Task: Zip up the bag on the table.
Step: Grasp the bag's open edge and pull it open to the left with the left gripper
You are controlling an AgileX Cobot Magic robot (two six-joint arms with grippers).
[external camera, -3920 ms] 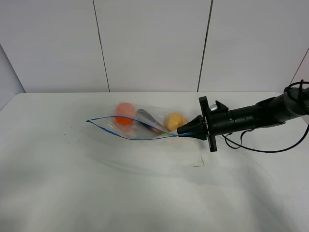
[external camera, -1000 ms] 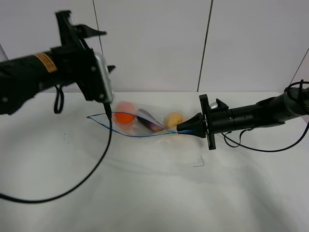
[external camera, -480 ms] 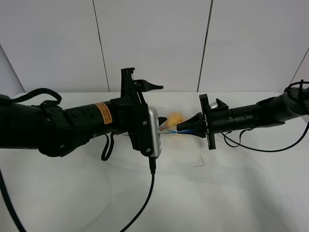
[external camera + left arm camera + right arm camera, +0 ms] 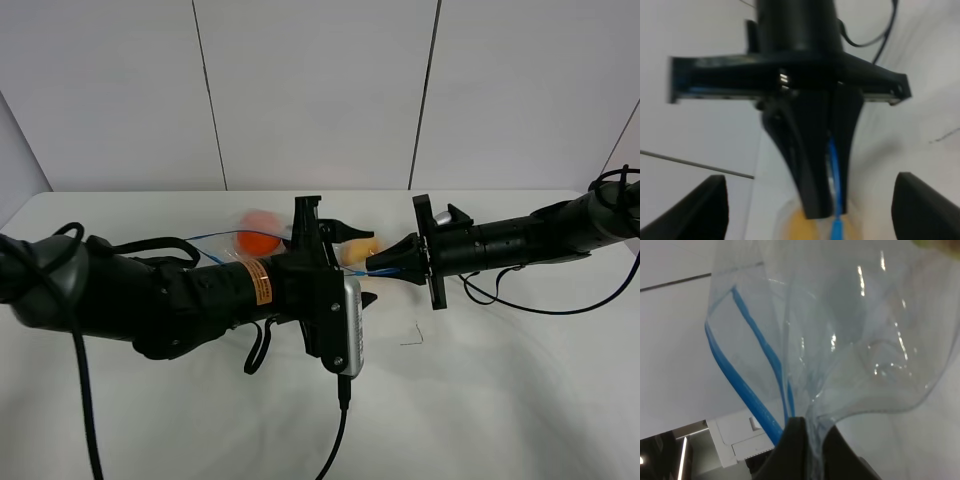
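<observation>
Black and bulky, the left arm (image 4: 150,295) lies across the left half of the table (image 4: 500,400), reaching toward the middle. Its left pincer (image 4: 357,265) is spread wide. In the left wrist view its fingers (image 4: 710,210) sit far apart with the blue strip between them, aimed straight at the other pincer's nose.

The bag (image 4: 850,340) lies across the back middle of the table. Most of it is hidden behind the left arm in the high view, so I cannot tell whether it rests flat or hangs partly raised. An orange fruit (image 4: 258,240) shows through it on the left, somewhat blurred, and a yellow fruit (image 4: 362,246) sits near its right end. The blue zipper strip (image 4: 735,385) runs as two separate tracks that meet only at the right end, so the mouth looks unsealed.

The right pincer (image 4: 376,268) is clamped tight on that right end of the bag, pinching film and strip together.

The film looks thin, soft and slippery, light in itself. The loose fruit should give it uneven weight and make it sag or roll when tugged. The strip is the only firmer part, so the sensible hold is on both blue tracks just beside the right pincer. From there the grip would run along toward the far left end while the right end stays anchored. Too light a pinch may let the tracks slip apart, and too hard a pull may bunch the film.
</observation>
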